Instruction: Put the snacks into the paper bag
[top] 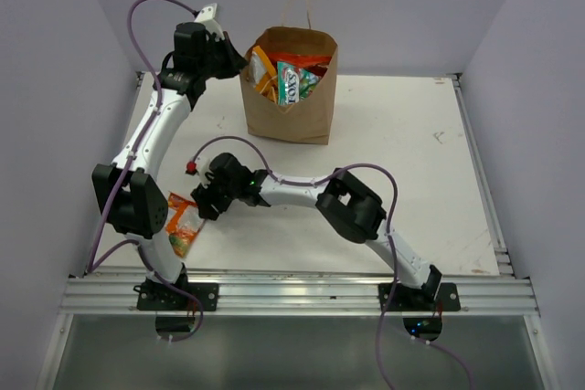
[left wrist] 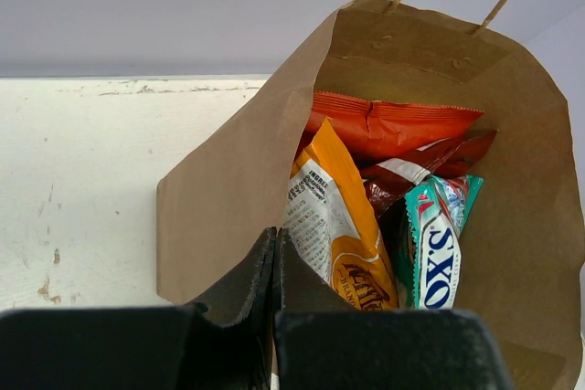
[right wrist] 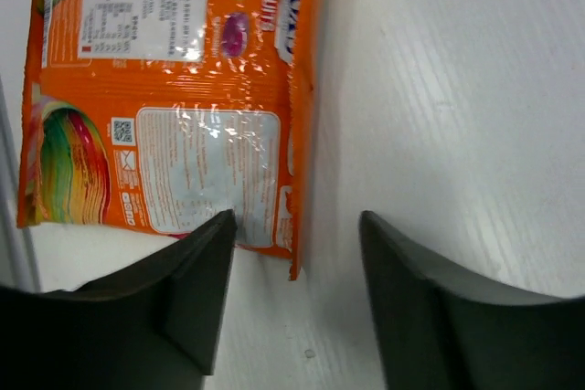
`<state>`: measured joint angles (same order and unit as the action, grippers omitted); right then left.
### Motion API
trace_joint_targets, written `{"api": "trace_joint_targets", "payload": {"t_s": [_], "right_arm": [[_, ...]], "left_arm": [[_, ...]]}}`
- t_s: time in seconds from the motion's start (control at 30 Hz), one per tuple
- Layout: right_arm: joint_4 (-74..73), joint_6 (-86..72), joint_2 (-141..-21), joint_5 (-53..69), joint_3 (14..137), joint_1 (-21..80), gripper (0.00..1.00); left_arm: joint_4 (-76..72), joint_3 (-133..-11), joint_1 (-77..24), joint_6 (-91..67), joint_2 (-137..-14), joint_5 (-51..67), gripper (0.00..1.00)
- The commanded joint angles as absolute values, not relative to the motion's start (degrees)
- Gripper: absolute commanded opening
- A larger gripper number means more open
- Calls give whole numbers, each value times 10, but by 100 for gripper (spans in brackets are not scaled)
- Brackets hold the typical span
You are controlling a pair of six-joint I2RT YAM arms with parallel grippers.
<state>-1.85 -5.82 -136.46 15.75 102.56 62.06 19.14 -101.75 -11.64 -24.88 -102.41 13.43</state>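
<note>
Right wrist view: the right gripper [right wrist: 297, 308] hangs with its two black fingers [right wrist: 196, 303] spread wide and nothing clamped. Its left finger overlaps the lower corner of a small, flat, crinkly orange packet [right wrist: 164, 107], and the packet's long right edge lies in the gap between the jaws. The packet lies flat on the white table [right wrist: 457, 89], back panel of print facing up. From the top external camera, this gripper [top: 203, 200] reaches across to the left near part of the table, just beside the orange packet [top: 183, 226], which sits close to the left arm's base.

The left gripper [left wrist: 276, 267] has its fingers pressed together, and the near rim of an upright brown kraft paper bag [left wrist: 228, 198] runs into the seam between them, so it appears clenched on that rim. From above, this gripper [top: 239, 59] meets the bag's [top: 288, 121] upper left edge at the far side of the table [top: 402, 162].

The bag's mouth is open. Inside stand a tall yellow-orange packet [left wrist: 338, 216], a red packet [left wrist: 393, 125] behind it, a dark red packet [left wrist: 411, 180], and a teal-green packet [left wrist: 439, 244] at the right.
</note>
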Motion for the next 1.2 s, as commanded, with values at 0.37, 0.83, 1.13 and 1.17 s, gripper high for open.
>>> {"api": "trace_joint_targets", "payload": {"t_s": [0.37, 0.83, 1.13, 1.17], "right_arm": [[-76, -101, -1427, 251, 1047, 595, 0], [-270, -30, -1030, 36, 868, 547, 0], [-568, -14, -925, -201, 1161, 534, 0], [-590, -6, -939, -222, 1232, 529, 0]], "left_arm": [[176, -1043, -112, -243, -1030, 129, 0], [178, -1072, -112, -238, -1048, 134, 0], [172, -1106, -112, -250, -1070, 149, 0], [172, -1110, -112, -251, -1072, 149, 0]]}}
